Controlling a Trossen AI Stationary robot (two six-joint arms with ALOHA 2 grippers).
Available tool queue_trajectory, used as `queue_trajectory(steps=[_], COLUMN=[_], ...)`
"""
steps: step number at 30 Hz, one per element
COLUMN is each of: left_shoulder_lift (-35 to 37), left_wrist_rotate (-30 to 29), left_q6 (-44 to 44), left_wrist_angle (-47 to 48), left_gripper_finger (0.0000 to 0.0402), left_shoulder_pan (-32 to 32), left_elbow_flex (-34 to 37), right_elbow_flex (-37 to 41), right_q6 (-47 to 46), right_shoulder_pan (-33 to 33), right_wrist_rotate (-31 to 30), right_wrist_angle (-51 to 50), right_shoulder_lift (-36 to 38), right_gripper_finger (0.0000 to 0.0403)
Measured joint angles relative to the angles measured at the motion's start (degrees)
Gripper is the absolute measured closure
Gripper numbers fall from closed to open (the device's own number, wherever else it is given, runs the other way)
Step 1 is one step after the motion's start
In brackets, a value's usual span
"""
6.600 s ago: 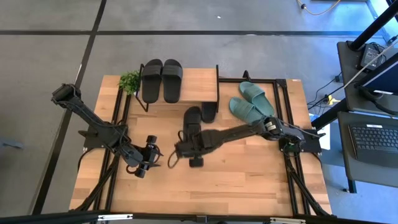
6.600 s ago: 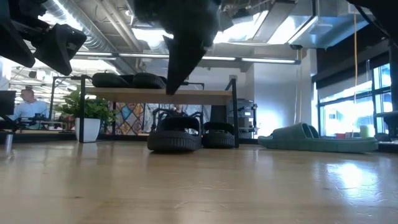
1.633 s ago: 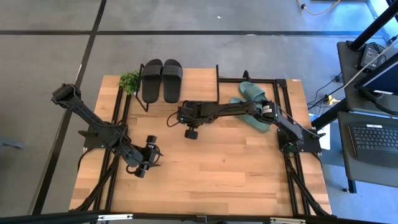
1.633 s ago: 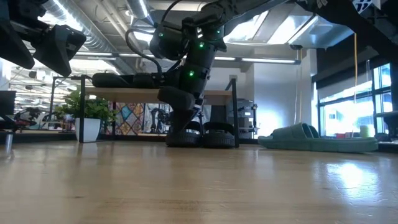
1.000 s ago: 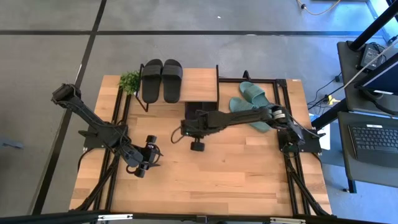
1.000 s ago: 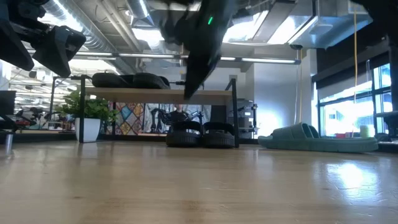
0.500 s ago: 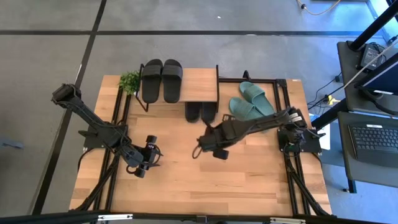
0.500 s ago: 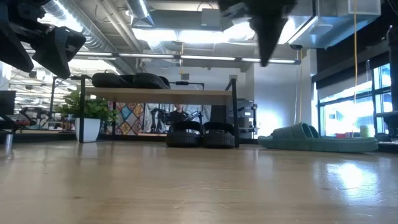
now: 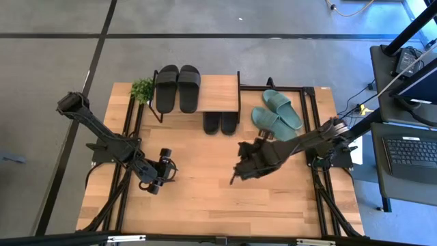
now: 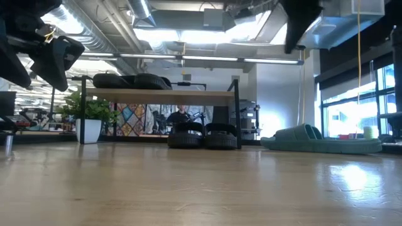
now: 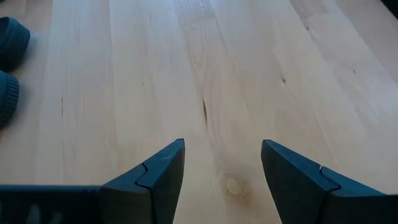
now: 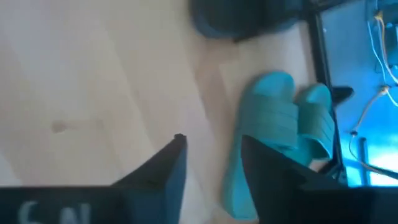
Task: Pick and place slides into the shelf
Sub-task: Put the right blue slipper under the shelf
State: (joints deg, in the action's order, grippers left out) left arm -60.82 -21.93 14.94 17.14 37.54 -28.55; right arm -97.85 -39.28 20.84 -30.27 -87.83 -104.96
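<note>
The two teal slides [image 9: 276, 112] are seen on the table just right of the shelf [image 9: 217, 92], long axes angled toward the near right corner. They lie beyond and slightly right of the right gripper [image 9: 240, 171], empty with fingers parted; the idle left gripper [image 9: 166, 169], half open, is farther off. Compared with a moment earlier, the right arm is drawn back from the lower-tier black pair [image 9: 221, 122] and unclenched.
</note>
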Motion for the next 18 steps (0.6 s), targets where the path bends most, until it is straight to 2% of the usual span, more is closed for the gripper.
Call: queue_trajectory(steps=[4, 8, 12, 16, 18], left_shoulder_lift=[0.0, 0.0, 0.0, 0.0, 0.2], left_wrist_rotate=[-0.1, -2.2, -10.4, -20.1, -22.5], left_q6=[0.0, 0.0, 0.0, 0.0, -0.1], left_wrist_angle=[-0.3, -0.3, -0.8, -4.1, -5.5], left_gripper_finger=[0.0198, 0.0198, 0.0198, 0.0198, 0.0198], left_shoulder_pan=[0.0, 0.0, 0.0, -0.7, -2.4], left_elbow_flex=[0.0, 0.0, 0.0, 0.0, 0.0], right_elbow_flex=[12.1, 25.2, 35.9, 44.1, 47.1], right_q6=[-0.9, 4.3, 9.0, 14.6, 15.9], right_shoulder_pan=[-1.2, -5.9, -13.7, -21.6, -24.6], right_wrist_rotate=[-2.6, -7.7, -11.8, -11.9, -11.8], right_wrist_angle=[4.6, 11.8, 18.7, 23.1, 25.1], right_shoulder_lift=[8.1, 17.6, 26.8, 33.9, 36.4], right_gripper_finger=[0.0213, 0.0181, 0.0164, 0.0161, 0.0161])
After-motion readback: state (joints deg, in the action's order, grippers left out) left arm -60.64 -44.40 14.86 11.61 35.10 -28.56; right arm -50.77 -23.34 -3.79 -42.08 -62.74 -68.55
